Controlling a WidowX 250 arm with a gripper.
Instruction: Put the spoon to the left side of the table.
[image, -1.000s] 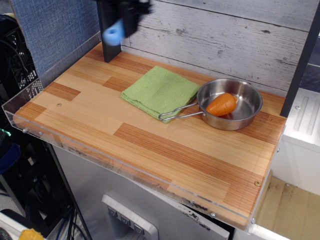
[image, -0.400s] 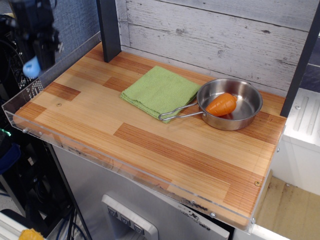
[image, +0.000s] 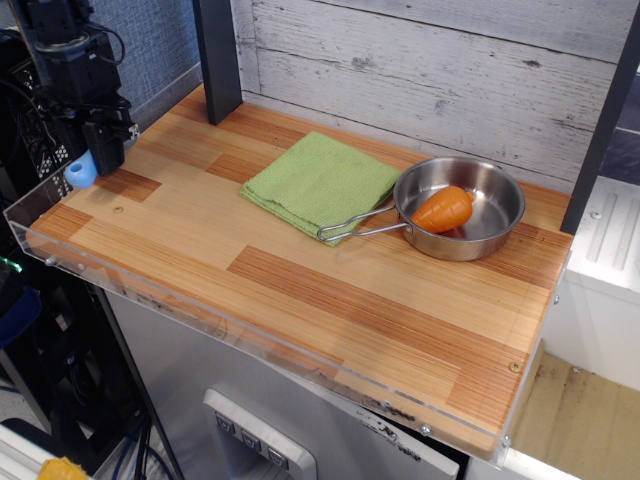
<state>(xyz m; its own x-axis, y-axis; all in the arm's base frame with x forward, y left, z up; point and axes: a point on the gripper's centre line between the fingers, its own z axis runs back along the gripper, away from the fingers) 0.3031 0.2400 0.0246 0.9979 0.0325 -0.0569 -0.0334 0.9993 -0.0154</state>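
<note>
One second ago the black pincer (image: 100, 150) hung by the back wall; now it has dropped to the striped wooden worktop's (image: 300, 290) left edge, clenched on the light-blue-handled toy spoon (image: 81, 172), so release seems next.
</note>
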